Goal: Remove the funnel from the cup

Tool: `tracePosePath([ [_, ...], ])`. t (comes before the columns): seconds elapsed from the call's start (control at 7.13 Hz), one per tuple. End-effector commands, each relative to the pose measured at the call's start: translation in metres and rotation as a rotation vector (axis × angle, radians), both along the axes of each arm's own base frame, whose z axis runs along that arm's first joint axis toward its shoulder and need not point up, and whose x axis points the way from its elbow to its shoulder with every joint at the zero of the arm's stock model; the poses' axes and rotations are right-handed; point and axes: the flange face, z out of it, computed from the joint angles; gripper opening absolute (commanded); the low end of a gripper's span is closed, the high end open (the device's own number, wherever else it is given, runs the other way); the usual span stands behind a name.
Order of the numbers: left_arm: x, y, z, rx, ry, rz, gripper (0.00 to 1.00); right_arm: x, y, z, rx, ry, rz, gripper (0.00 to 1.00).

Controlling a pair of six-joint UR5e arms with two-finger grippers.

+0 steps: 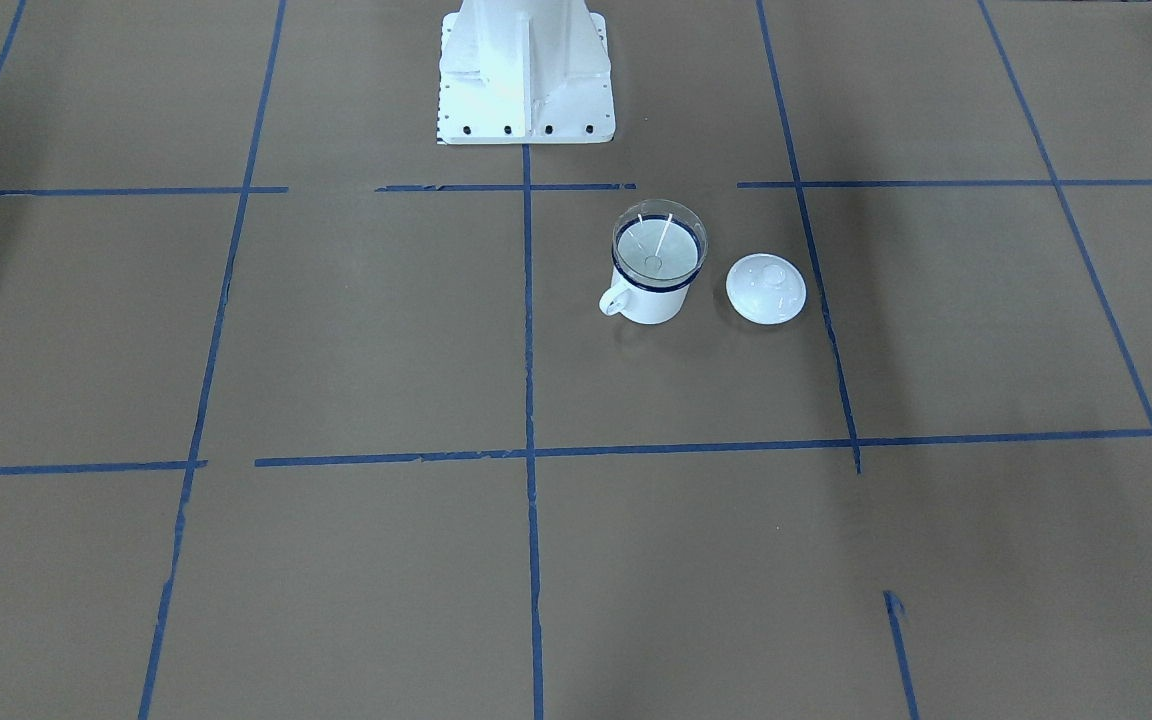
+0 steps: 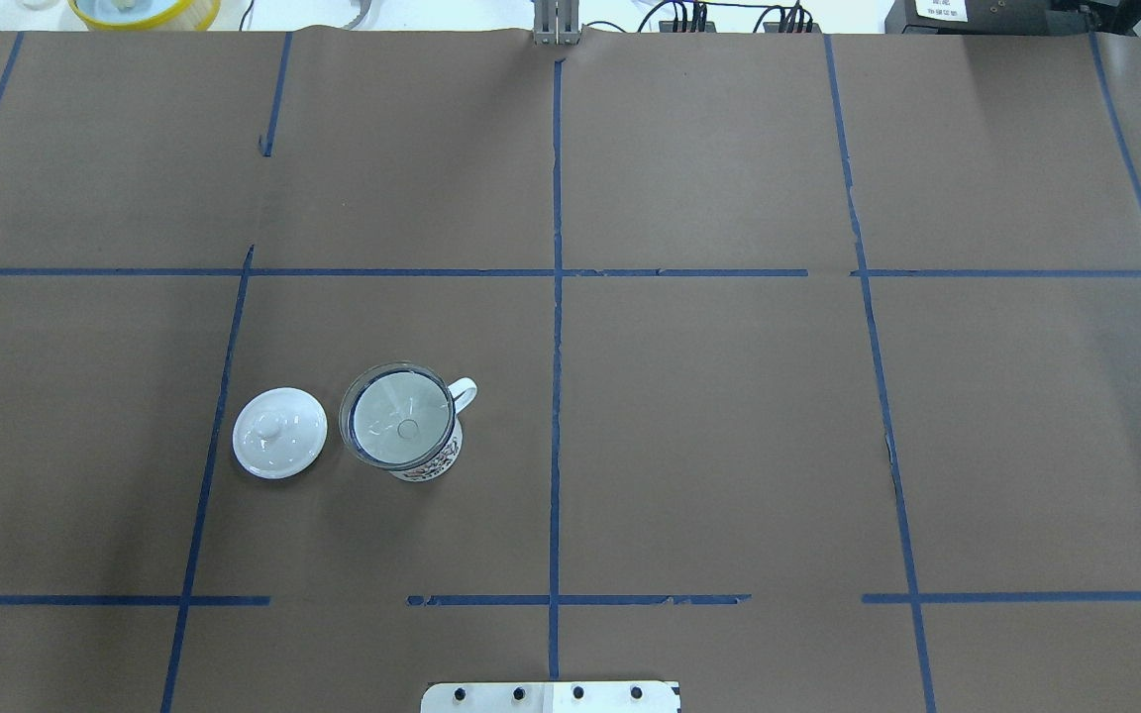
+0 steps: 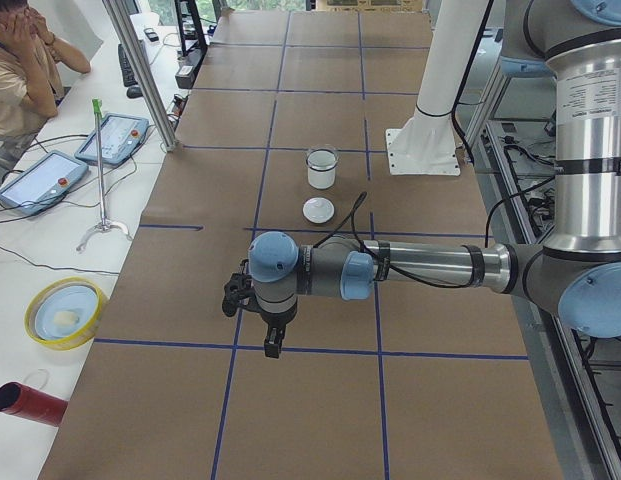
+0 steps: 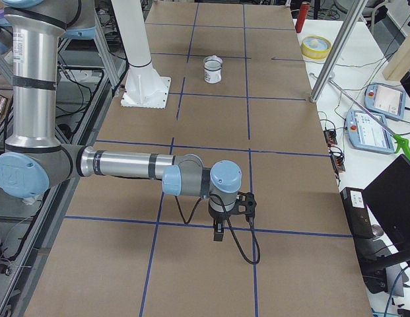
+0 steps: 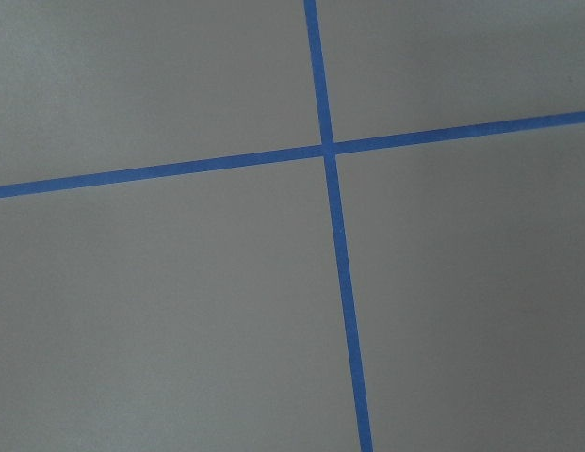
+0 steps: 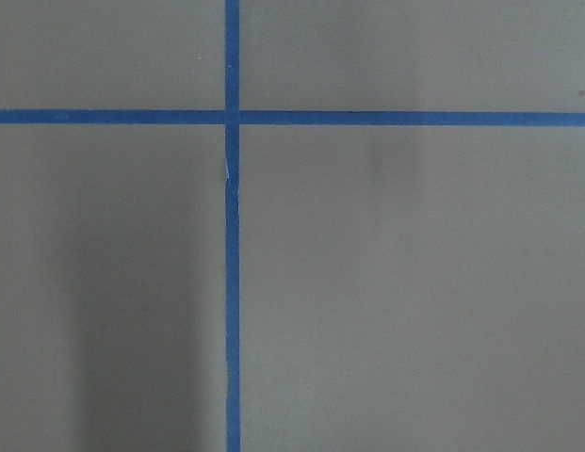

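Note:
The cup [image 1: 651,297] is a white mug with a dark blue rim, standing upright on the brown paper in front of the robot's base, on its left side. The clear funnel [image 1: 658,243] sits in its mouth, spout down. From overhead the funnel [image 2: 399,428] covers the cup [image 2: 435,461], whose handle points toward the table's middle. My left gripper [image 3: 274,346] hangs high over the paper, far from the cup [image 3: 321,172]. My right gripper [image 4: 219,234] hangs likewise at the opposite end. Both show only in the side views, so I cannot tell their state.
A white domed lid [image 1: 765,289] with a knob lies beside the cup, on the side away from the handle. The white robot base [image 1: 526,70] stands behind them. A person [image 3: 20,60] sits beyond the table edge near teach pendants [image 3: 112,138] and a yellow bowl [image 3: 65,312].

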Motion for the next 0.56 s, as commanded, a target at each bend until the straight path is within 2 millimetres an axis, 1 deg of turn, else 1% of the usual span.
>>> tracePosePath([
  [0.0,0.000,-0.001,-0.007,0.024,0.003,0.007,1.00,0.000,0.000,0.000,0.000,0.000,0.000,1.00],
  [0.14,0.000,-0.001,-0.006,0.028,0.003,0.008,1.00,0.000,0.000,0.001,-0.001,0.000,0.000,1.00],
  [0.28,0.000,-0.004,-0.015,0.046,0.001,0.008,1.00,0.000,0.000,0.000,0.000,0.000,0.000,1.00],
  [0.42,0.007,-0.011,-0.056,0.125,0.005,0.017,1.00,0.000,0.000,0.000,0.000,0.000,0.000,1.00],
])
